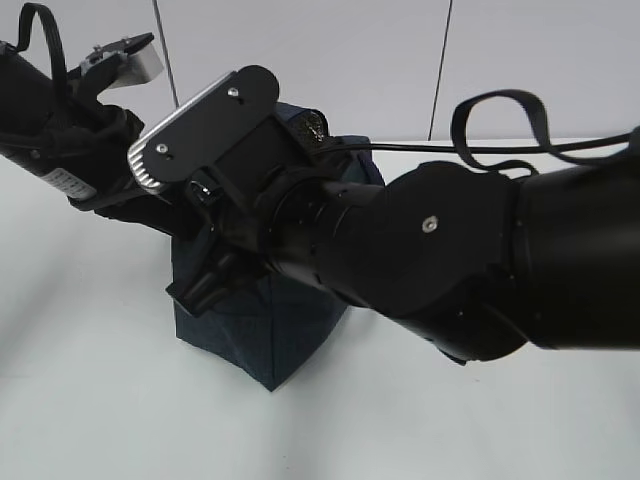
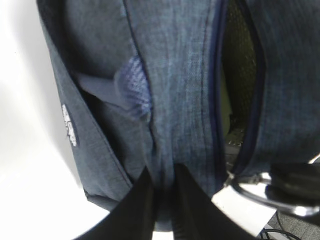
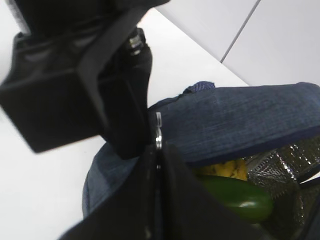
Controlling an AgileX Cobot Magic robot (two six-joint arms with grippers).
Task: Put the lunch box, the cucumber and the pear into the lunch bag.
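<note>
I am working both arms at the lunch bag (image 1: pixel 262 335), which is standing on the white counter (image 1: pixel 90 400) at centre, its dark navy body partly hidden behind the right arm. In the right wrist view, the cucumber (image 3: pixel 240 197) is already lying inside against the silver lining, with the pear (image 3: pixel 224 168) showing yellow just behind it. The cucumber's long axis is running from lower right to upper left across that view, its rounded end pointing toward the lower right. I cannot find the lunch box with any certainty; a pale patch deep in the mouth in the left wrist view may be its lid.

The left claw (image 2: pixel 164 200) is pinching a fold of the bag's fabric beside the zipper, jaws closed on the cloth. The right claw (image 3: pixel 158 150) is closed too, with the silver ring pull (image 3: pixel 158 131) caught between its tips at the bag's rim.

I judge the loading to be finished or nearly so, and the step in hand to be working the zipper. The next move is calling for the left arm to be holding the bag steady while the right is drawing the pull along the track, which runs lengthwise along the bag's top.
</note>
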